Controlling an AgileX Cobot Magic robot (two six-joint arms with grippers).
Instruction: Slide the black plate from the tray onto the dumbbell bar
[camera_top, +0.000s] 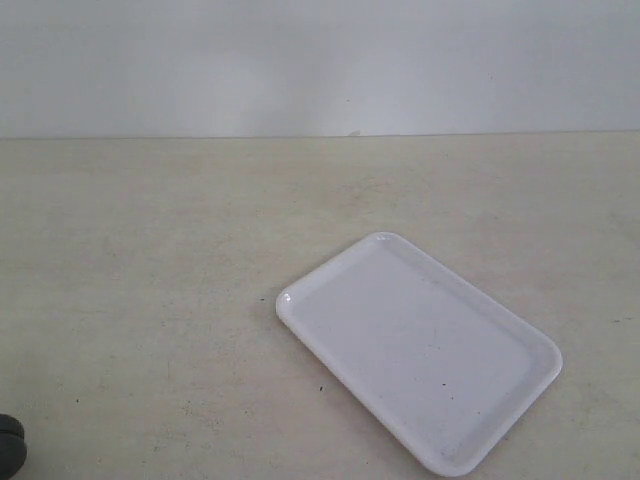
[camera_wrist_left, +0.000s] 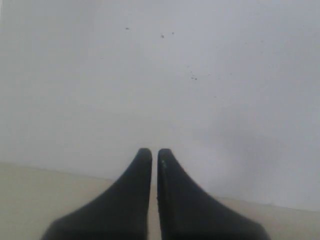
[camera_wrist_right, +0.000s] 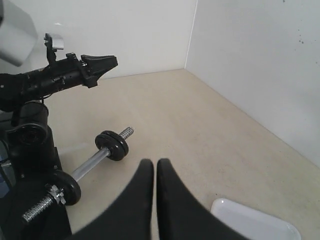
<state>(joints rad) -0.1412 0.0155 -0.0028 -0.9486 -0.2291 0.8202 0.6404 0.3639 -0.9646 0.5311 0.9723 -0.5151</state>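
Right wrist view gives you the right gripper (camera_wrist_right: 152, 162) with its two black fingers pressed together and nothing between them. Ahead of those fingertips and off toward the other arm, the dumbbell bar (camera_wrist_right: 92, 162) lies on the beige table (camera_wrist_right: 200, 125). It carries a black disc (camera_wrist_right: 112, 145) near one threaded end and a second disc (camera_wrist_right: 67, 186) near the other. A corner of the tray (camera_wrist_right: 255, 220) sits well ahead of this gripper, lower than its fingers. The left gripper (camera_wrist_left: 151, 151) is likewise pinched closed and empty, facing a white wall (camera_wrist_left: 160, 75), and it hangs well above the bar. You can see black plates on the bar in the right wrist view.
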